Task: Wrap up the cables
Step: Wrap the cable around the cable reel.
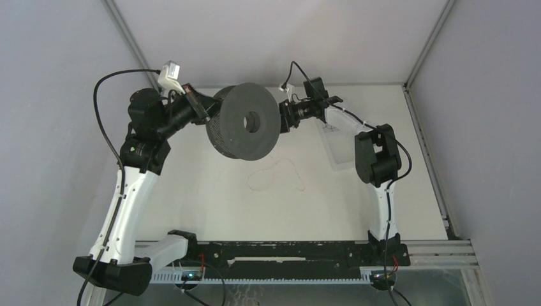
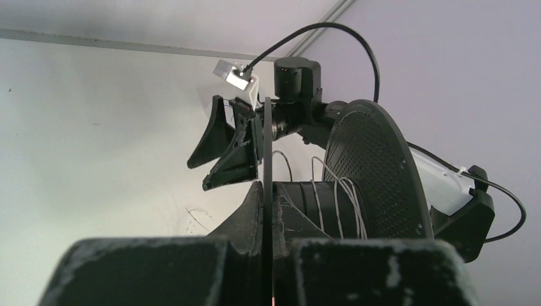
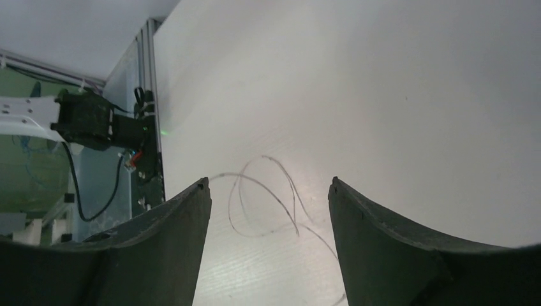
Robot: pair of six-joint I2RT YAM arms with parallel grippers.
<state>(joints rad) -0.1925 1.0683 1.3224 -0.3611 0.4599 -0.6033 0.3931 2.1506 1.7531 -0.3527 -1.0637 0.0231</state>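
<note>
Spool (image 1: 245, 121) is up off the tabletop (image 1: 191, 197), flange clenched in my left fingers (image 2: 159, 271), presumably to take windings. Right fingers (image 3: 395, 242) released, empty. Most cable (image 1: 277, 173) lies looped below, few turns on core.

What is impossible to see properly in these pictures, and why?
- Top view: turns on the hub of the spool, hidden by its flange.
- Left wrist view: how many turns the cables make; the left gripper and clamped flange cover part.
- Right wrist view: where the loose loops end; the open right gripper and bottom edge cut them.
- Top view: whether those loops join the spool; too thin.
</note>
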